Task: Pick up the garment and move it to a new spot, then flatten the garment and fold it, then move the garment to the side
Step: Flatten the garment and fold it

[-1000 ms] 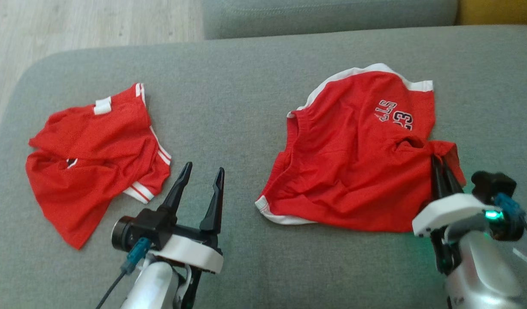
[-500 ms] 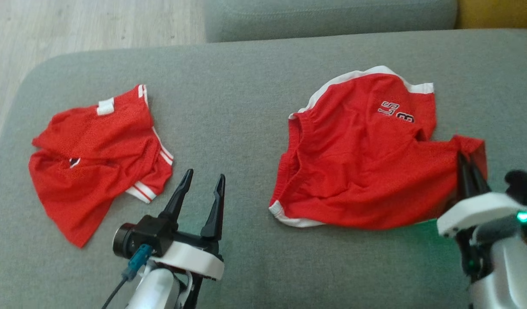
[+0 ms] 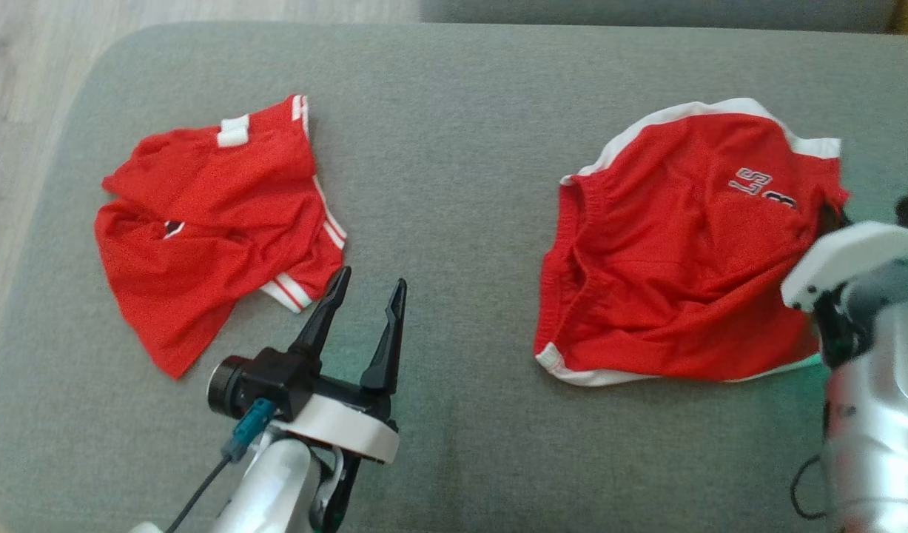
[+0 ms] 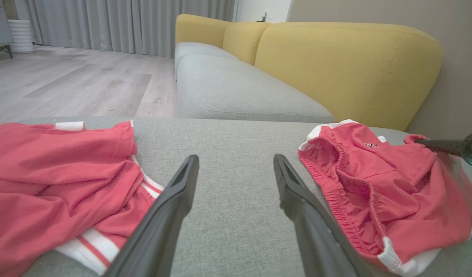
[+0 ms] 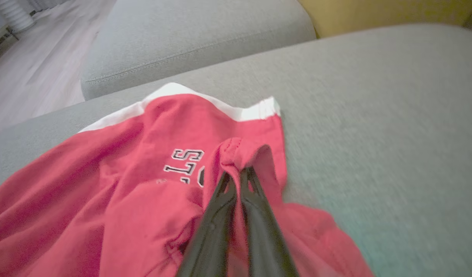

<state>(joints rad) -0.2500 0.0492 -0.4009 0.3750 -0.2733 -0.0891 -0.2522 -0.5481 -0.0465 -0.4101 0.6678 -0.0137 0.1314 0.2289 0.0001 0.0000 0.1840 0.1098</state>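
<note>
- Head view: a grey cushion (image 3: pixel 454 148) with rounded corners carries two red garments. Wooden floor (image 3: pixel 24 111) shows past its left edge.
- The red shorts (image 3: pixel 668 252), with white trim and black-and-white lettering, lie crumpled close to the cushion's right edge, roughly midway between the far and near edges.
- A second red garment (image 3: pixel 202 222) with white stripes lies bunched toward the far left corner, well apart from the shorts. A wide strip of bare grey fabric runs between them from far edge to near edge.
- The left gripper (image 3: pixel 372 277) sits near the cushion's near edge, its fingers spread apart and empty. One fingertip is just beside the second garment's striped hem.
- The right arm's white wrist housing (image 3: pixel 846 259) covers the right side of the shorts.
- Left wrist view: the two dark fingers stand apart above bare cushion, with the second garment on the left and the elastic waistband of the shorts on the right.
- A dark finger of the other arm enters from the right and meets a raised fold of the shorts.
- Beyond the far edge are another grey seat (image 4: pixel 236 92) and a yellow backrest (image 4: pixel 336 65).
- Right wrist view, slightly blurred: the right gripper (image 5: pixel 237 173) has its fingers pressed together on a pinched-up fold of the shorts beside the lettering.
- Bare cushion stretches to the right of the shorts.
</note>
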